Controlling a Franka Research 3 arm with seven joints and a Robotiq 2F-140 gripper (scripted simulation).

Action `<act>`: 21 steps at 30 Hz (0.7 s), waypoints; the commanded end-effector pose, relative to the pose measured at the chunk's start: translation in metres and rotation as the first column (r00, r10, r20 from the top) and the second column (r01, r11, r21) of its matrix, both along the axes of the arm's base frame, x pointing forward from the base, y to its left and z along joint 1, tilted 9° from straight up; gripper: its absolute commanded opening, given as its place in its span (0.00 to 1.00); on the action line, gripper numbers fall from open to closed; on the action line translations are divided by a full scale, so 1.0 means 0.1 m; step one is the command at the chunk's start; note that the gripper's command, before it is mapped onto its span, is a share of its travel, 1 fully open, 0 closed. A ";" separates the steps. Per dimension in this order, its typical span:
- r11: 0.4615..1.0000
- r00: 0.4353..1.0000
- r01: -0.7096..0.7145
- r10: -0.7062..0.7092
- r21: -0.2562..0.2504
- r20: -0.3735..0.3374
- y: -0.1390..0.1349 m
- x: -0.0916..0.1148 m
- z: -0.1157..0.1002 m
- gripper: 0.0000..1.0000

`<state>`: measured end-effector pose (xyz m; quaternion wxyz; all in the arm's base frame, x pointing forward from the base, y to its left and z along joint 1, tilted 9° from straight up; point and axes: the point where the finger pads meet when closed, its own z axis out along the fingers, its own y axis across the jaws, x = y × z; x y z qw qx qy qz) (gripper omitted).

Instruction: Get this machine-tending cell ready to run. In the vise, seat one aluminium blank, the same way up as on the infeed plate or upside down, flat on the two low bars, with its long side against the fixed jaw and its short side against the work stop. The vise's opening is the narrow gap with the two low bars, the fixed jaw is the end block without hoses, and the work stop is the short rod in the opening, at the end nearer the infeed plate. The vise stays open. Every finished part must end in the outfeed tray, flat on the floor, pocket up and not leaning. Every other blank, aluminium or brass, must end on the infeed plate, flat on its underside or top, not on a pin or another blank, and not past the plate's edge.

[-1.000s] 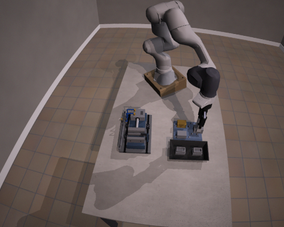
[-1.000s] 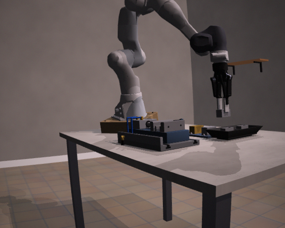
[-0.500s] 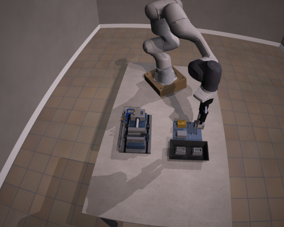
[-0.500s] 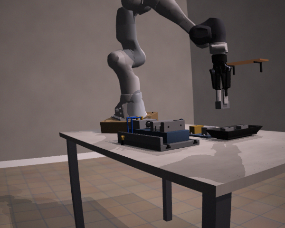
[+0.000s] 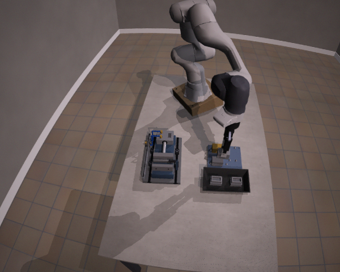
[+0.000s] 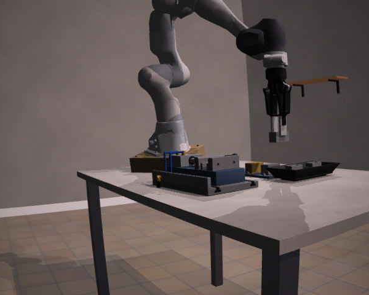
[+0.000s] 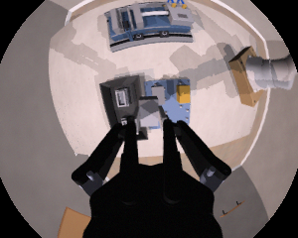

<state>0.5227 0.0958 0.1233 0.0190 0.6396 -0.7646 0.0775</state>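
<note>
My gripper (image 5: 224, 152) (image 6: 278, 137) (image 7: 149, 111) is shut on an aluminium blank (image 5: 223, 154) (image 6: 283, 136) (image 7: 148, 113) and holds it well above the blue infeed plate (image 5: 236, 155) (image 6: 253, 174) (image 7: 173, 85). A second aluminium blank (image 5: 216, 161) and a brass blank (image 5: 216, 147) (image 6: 253, 166) (image 7: 184, 94) lie on the plate. The black outfeed tray (image 5: 205, 179) (image 6: 305, 174) (image 7: 109, 97) holds two finished parts (image 5: 215, 180) (image 5: 236, 181), pocket up. The vise (image 5: 161, 161) (image 6: 206, 171) (image 7: 149, 23) stands to the left, and its opening shows no blank.
The arm's wooden base (image 5: 198, 102) (image 6: 140, 161) stands at the back of the table. A wall shelf (image 6: 318, 80) hangs behind the gripper. Blue hoses (image 5: 155, 133) rise at the vise's far end.
</note>
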 end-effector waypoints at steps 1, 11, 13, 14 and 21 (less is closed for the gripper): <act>0.996 0.996 -0.092 0.092 0.006 -0.017 -0.40 0.11 0.08 0.00; 0.994 0.994 -0.107 0.108 0.006 -0.019 -1.49 0.21 0.23 0.00; 0.994 0.994 -0.111 0.111 0.006 -0.019 -1.73 0.20 0.26 0.00; 0.994 0.993 -0.113 0.113 0.005 -0.019 -1.85 0.19 0.28 0.00; 0.993 0.993 -0.120 0.120 0.004 -0.018 -2.36 0.12 0.35 0.00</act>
